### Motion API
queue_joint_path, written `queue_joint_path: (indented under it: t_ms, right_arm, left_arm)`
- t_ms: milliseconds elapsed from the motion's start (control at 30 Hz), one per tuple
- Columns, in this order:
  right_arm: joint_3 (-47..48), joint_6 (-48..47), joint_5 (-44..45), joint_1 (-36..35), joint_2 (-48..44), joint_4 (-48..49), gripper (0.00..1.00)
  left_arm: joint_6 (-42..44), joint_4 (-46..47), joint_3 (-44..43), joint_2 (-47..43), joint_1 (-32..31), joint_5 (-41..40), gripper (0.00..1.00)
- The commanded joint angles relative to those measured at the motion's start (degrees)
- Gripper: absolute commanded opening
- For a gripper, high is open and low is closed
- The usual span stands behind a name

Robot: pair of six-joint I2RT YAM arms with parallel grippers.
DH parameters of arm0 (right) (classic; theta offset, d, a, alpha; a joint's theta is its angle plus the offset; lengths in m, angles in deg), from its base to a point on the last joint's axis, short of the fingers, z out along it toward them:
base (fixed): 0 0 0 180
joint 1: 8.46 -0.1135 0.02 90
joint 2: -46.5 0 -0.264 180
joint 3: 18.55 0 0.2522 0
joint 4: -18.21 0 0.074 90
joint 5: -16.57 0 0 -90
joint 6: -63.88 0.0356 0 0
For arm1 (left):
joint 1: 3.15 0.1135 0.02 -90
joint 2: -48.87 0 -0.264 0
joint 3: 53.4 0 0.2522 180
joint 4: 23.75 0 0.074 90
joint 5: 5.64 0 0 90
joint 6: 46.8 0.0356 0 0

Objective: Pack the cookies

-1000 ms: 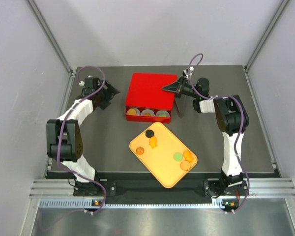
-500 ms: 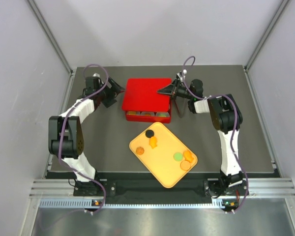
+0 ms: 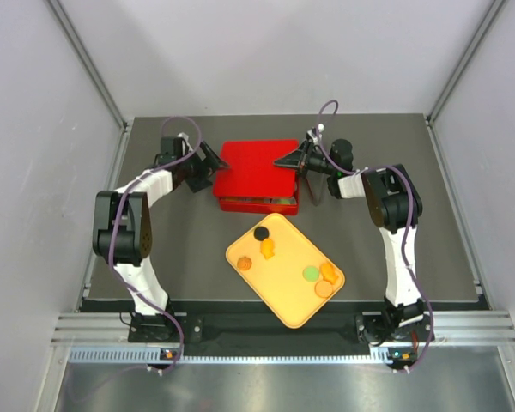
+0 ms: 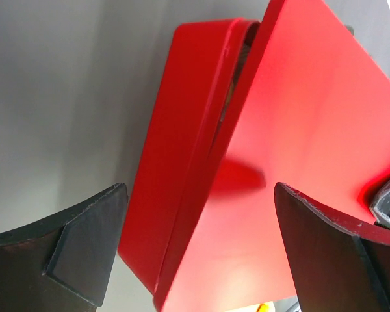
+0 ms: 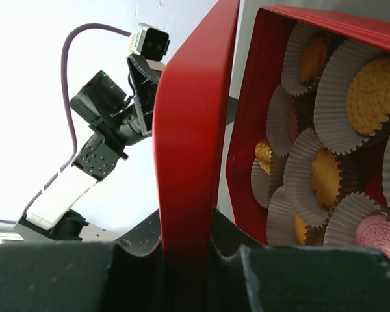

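Note:
A red box [image 3: 259,205] sits at the table's back middle. Its red lid [image 3: 257,165] lies tilted over it, almost closed. My right gripper [image 3: 296,159] is shut on the lid's right edge [image 5: 195,130], its fingers [image 5: 273,273] clamped on either side. In the right wrist view the box [image 5: 247,130] holds cookies [image 5: 374,88] in white paper cups. My left gripper [image 3: 210,167] is open at the box's left end; the box wall [image 4: 182,130] and lid [image 4: 312,130] lie between its fingers [image 4: 78,247]. Several loose cookies, black [image 3: 260,233], orange [image 3: 268,248] and green [image 3: 311,273], lie on a yellow tray [image 3: 283,300].
The yellow tray lies slanted in front of the box, between the two arm bases. Grey walls close in the dark table on the left, back and right. The left arm [image 5: 110,123] shows beyond the lid in the right wrist view.
The right gripper has swung the lid down over the box, hiding the front row of cookies. The left gripper has moved right, up to the box's left end.

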Motion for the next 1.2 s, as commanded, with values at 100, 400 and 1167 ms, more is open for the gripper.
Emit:
queue_joint_path:
  t_ms: [100, 400, 1167]
  right_arm:
    - [0.2, -2.1, -1.2, -0.1, -0.3, 1.8, 0.00]
    - [-1.7, -2.2, -2.0, 0.7, -0.5, 2.4, 0.01]
    - [-5.0, 4.9, -2.1, 3.8, 1.1, 11.7, 0.14]
  left_arm:
    - [2.4, -0.2, -2.5, 0.6, -0.9, 0.8, 0.99]
    - [3.0, -0.4, -2.6, 0.9, -1.9, 1.4, 0.99]
    - [4.9, -5.9, -6.9, 4.2, -3.8, -1.2, 0.95]
